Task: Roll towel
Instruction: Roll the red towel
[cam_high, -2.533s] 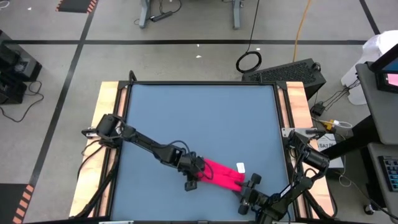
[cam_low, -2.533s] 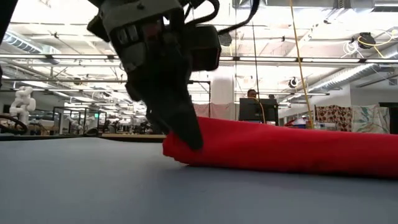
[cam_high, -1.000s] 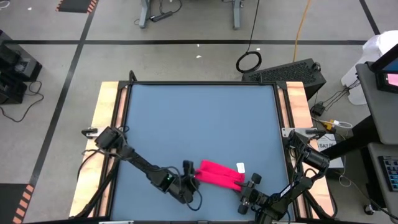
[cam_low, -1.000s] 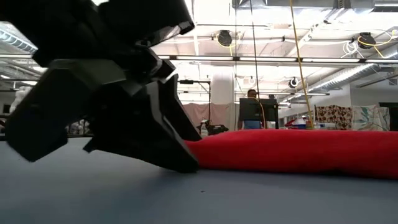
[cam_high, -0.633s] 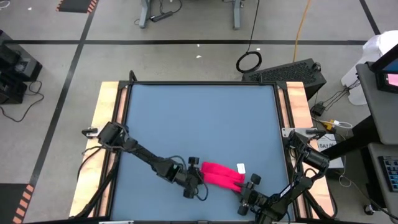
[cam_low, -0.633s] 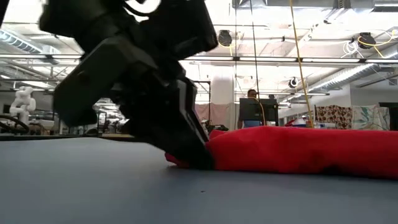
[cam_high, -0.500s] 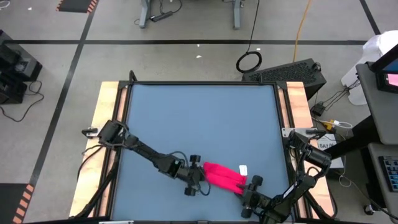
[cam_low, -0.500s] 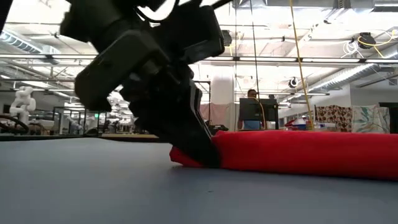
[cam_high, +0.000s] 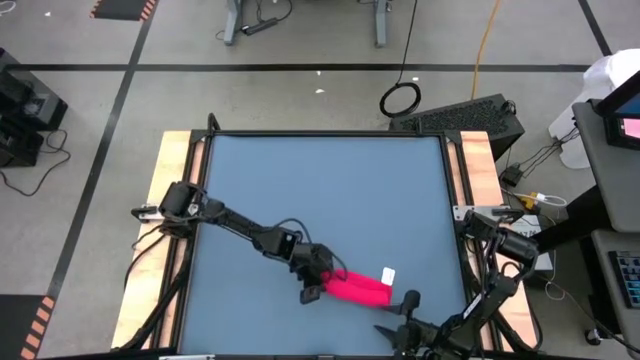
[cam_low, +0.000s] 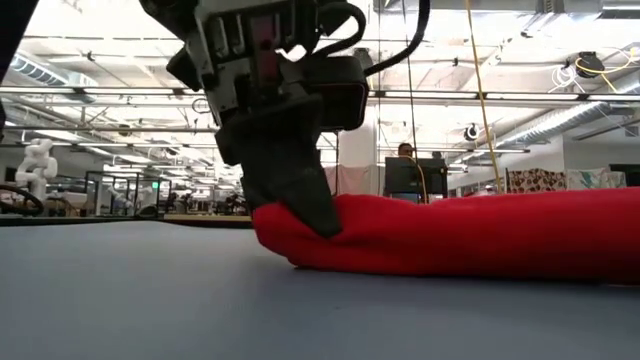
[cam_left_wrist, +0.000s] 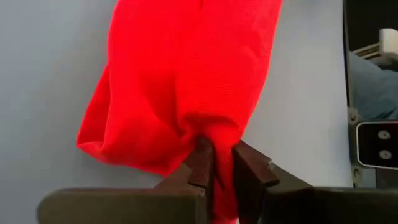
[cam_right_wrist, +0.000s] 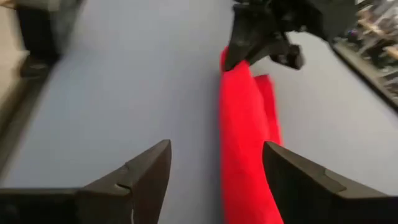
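Note:
The pinkish-red towel (cam_high: 357, 289) lies as a roll on the blue table (cam_high: 320, 190), near its near edge, with its white tag (cam_high: 388, 274) on the far side. It also shows in the low view (cam_low: 470, 235). My left gripper (cam_high: 318, 283) stands at the roll's left end, shut on the cloth. My right gripper (cam_right_wrist: 214, 180) is open at the roll's right end (cam_high: 405, 302). Its fingers stand wide on either side of that end of the towel (cam_right_wrist: 245, 143), and I see no touch. My left gripper pinches a bunched fold of cloth at the roll's left end (cam_left_wrist: 214, 127) between its two fingers. The fingers (cam_low: 305, 205) come from above, pointing down, slanting markedly toward the right. The roll rests on the table, and its left end is puckered up around the fingertips.
Wooden rails run along the table's left (cam_high: 165, 200) and right (cam_high: 478, 170) edges. The far half of the blue top holds nothing that I can see. A black case (cam_high: 465, 115) and a cable loop (cam_high: 400, 98) lie on the floor beyond the far edge.
My left gripper has turned a little while staying at the roll's left end. The roll has turned more level. My right gripper has drawn back toward the near edge.

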